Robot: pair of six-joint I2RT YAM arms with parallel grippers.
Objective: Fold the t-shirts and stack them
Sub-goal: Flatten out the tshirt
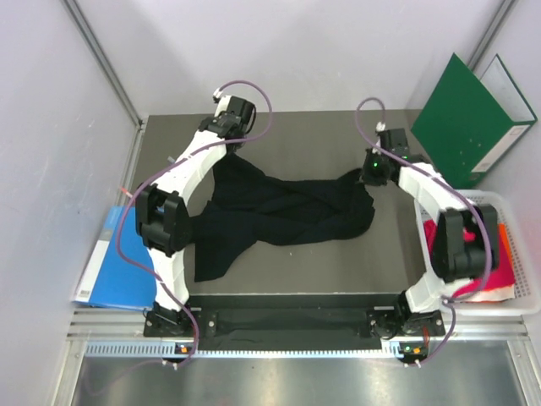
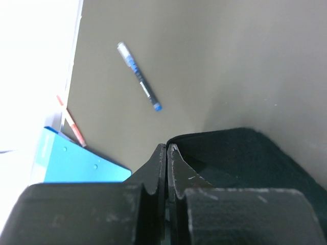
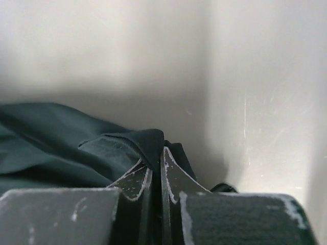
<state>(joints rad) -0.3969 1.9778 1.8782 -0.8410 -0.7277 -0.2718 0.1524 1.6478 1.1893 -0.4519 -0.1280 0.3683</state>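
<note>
The black t-shirt (image 1: pixel 283 211) lies crumpled across the middle of the dark table. My left gripper (image 1: pixel 230 152) is at its far left corner, jaws shut, with the shirt's edge (image 2: pixel 240 158) coming off the fingertips (image 2: pixel 167 146). My right gripper (image 1: pixel 368 175) is at the shirt's far right corner, shut on a fold of black cloth (image 3: pixel 138 140) that drapes over the tips (image 3: pixel 162 149). The magenta-red t-shirt (image 1: pixel 494 275), with bits of orange cloth (image 1: pixel 505 241), lies in the white basket (image 1: pixel 524 279) at the right.
A green folder (image 1: pixel 469 114) leans at the back right. A blue folder (image 1: pixel 114 262) lies off the table's left edge and also shows in the left wrist view (image 2: pixel 71 163). A blue-and-white pen (image 2: pixel 139 83) lies on the table. Walls close in behind and beside.
</note>
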